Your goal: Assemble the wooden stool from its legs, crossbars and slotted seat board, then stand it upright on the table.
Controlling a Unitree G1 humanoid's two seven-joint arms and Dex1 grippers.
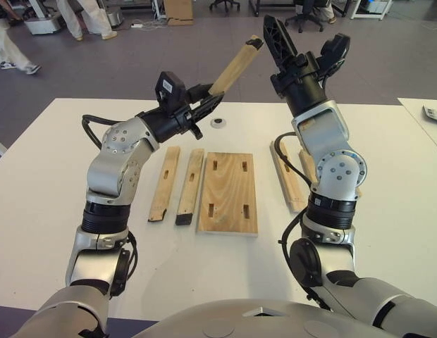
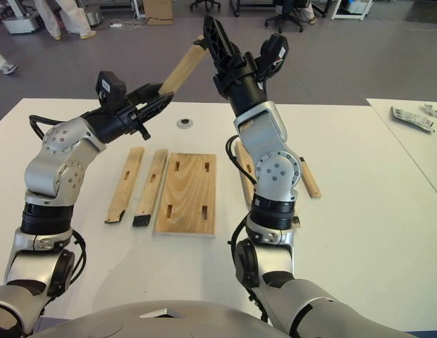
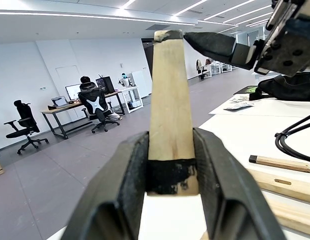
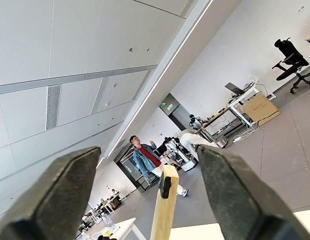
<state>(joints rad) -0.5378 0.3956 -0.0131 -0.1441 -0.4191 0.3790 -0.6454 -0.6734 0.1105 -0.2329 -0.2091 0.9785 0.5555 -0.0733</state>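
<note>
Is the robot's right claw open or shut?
Open. The right gripper has its two fingers wide apart in its wrist view, and the crossbar held by the left gripper shows in the gap.

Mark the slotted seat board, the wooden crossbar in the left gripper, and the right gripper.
slotted seat board (image 1: 229,189): left eye view, bare wood between its four slots.
wooden crossbar (image 1: 234,67): left eye view, middle of its raised shaft.
right gripper (image 1: 306,29): left eye view, gap midway between its open fingers.
</note>
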